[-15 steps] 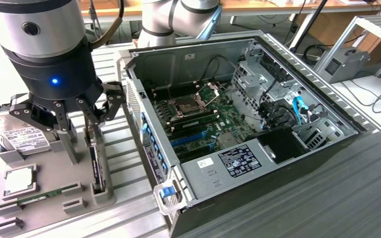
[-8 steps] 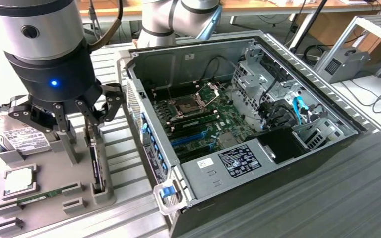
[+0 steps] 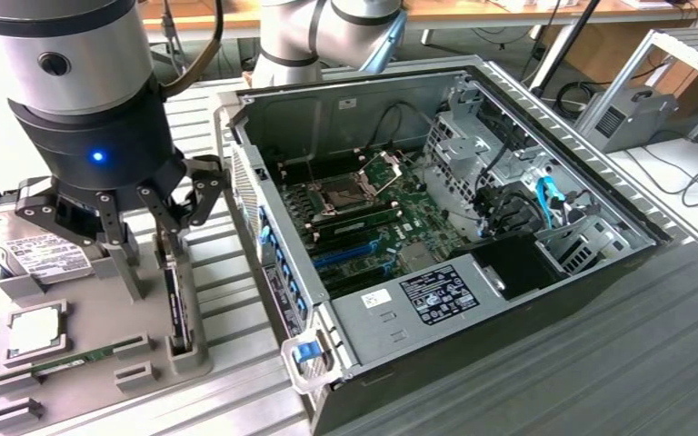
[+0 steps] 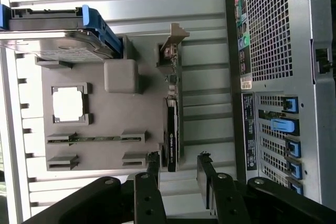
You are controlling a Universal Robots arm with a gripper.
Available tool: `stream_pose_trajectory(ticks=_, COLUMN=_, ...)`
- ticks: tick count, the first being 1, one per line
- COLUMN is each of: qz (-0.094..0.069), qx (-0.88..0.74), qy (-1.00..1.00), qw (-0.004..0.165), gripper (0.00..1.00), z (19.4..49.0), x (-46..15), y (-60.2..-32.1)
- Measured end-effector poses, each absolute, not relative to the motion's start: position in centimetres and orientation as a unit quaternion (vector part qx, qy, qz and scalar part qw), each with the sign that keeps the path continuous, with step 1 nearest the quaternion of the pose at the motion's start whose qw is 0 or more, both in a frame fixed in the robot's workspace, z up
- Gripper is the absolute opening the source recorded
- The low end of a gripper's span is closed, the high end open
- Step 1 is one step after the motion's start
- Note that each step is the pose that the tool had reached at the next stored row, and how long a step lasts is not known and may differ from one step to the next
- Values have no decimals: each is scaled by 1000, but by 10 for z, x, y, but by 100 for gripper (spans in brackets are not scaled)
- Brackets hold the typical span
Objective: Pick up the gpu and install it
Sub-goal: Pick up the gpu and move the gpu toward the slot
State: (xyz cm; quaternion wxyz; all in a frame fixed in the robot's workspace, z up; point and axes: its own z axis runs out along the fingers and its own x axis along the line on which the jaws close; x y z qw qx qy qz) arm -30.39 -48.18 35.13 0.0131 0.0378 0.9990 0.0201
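The gpu (image 3: 178,304) is a thin black card standing on edge in a slot along one side of the grey holder tray (image 3: 83,313), on the side nearest the computer. In the wrist view the gpu (image 4: 172,124) shows edge-on, its silver bracket (image 4: 174,38) at the far end. My gripper (image 3: 155,238) hangs just above the tray, open and holding nothing. Seen from the wrist, the gripper (image 4: 178,160) has one fingertip on each side of the card's near end, apart from it. The open computer case (image 3: 279,300) lies to the exterior view's right, motherboard (image 3: 373,227) exposed.
On the tray also sit a silver hard drive (image 3: 32,250), a square processor (image 3: 36,329) and a narrow memory stick (image 3: 76,361). A grey post (image 4: 121,75) rises from the tray near the card. A second arm's base (image 3: 313,36) stands behind the case. The table is slatted metal.
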Motion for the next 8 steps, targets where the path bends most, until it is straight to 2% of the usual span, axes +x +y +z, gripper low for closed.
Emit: stream_pose_trajectory(ticks=8, qz=20, qx=38, qy=999, qw=13, gripper=42, z=348, x=-305, y=-482)
